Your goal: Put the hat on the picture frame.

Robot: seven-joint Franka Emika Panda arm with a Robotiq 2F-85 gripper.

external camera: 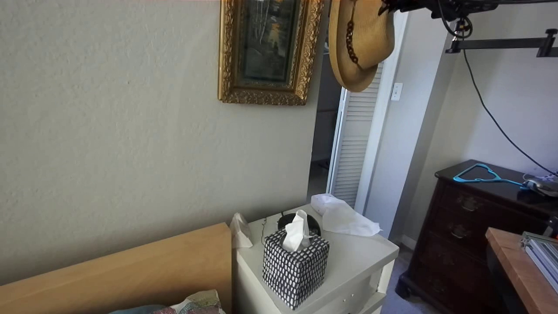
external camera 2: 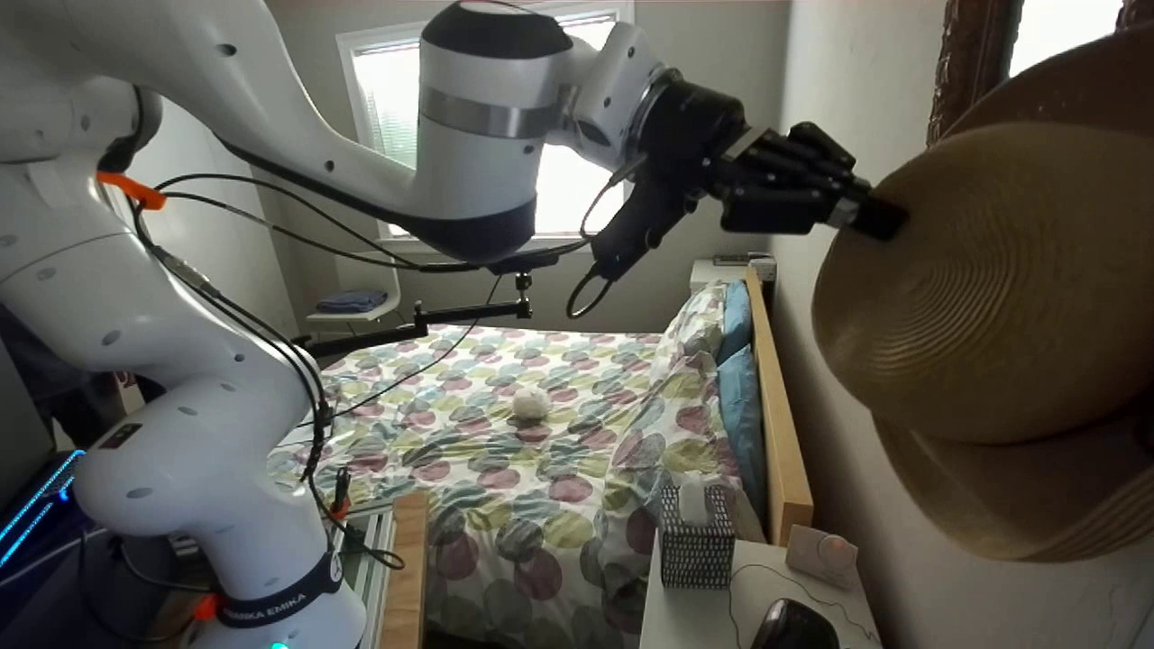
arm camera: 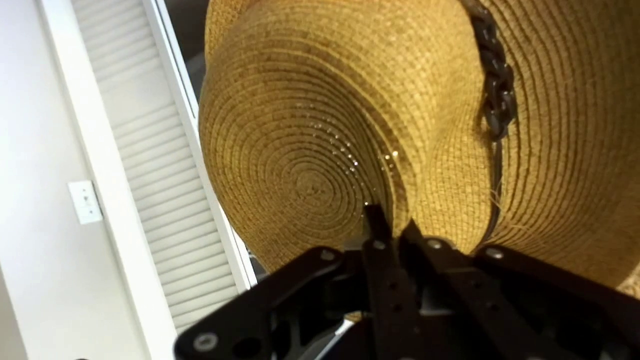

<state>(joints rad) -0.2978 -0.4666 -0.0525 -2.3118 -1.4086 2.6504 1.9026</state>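
The tan straw hat hangs in the air with its crown toward my gripper. It also shows in an exterior view and fills much of the wrist view. My gripper is shut on the crown; in the wrist view its fingertips are close together with straw pinched between them. The gold picture frame hangs on the wall just left of the hat, a narrow gap between them there. Its top is cut off. The hat partly covers the frame in an exterior view. The wrist view does not show the frame.
Below stands a white nightstand with a checkered tissue box and a white cloth. A wooden headboard runs along the wall. A louvred door stands behind the hat, and a dark dresser is at right.
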